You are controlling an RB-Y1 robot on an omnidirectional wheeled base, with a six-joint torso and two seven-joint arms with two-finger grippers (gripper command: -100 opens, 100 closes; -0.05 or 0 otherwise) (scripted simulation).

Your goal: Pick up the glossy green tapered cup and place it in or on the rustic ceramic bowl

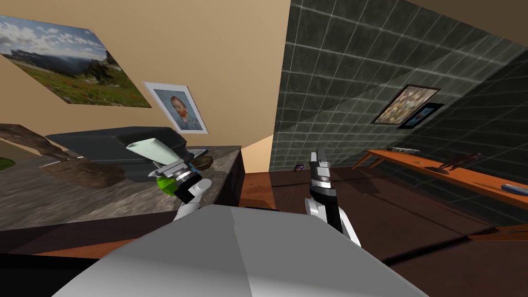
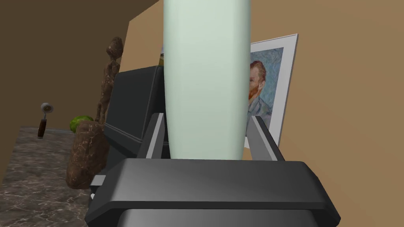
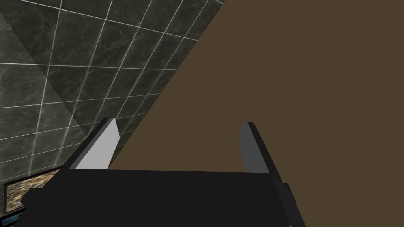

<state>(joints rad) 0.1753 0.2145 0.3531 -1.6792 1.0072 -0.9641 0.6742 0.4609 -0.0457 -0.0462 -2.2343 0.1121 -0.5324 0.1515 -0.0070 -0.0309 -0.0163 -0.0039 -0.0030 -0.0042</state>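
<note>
A pale green tapered cup (image 2: 207, 79) stands between the fingers of my left gripper (image 2: 207, 134), which press its sides near the narrow end. In the head view the cup (image 1: 150, 148) is tilted and held above the marble counter (image 1: 77, 198) by my left gripper (image 1: 169, 165). Just beyond the gripper, near the counter's right end, sits a small brown rounded bowl (image 1: 204, 163). A bright green object (image 1: 166, 184) shows under the left wrist. My right gripper (image 1: 317, 154) is raised over the dark floor, and in its wrist view the right gripper (image 3: 177, 146) is open with nothing between its fingers.
A dark boxy appliance (image 1: 116, 147) stands on the counter behind the cup. A brown figurine (image 2: 107, 84) on a rough brown base (image 2: 86, 155) stands beside the appliance. A long orange table (image 1: 454, 175) with small items runs along the tiled wall at the right.
</note>
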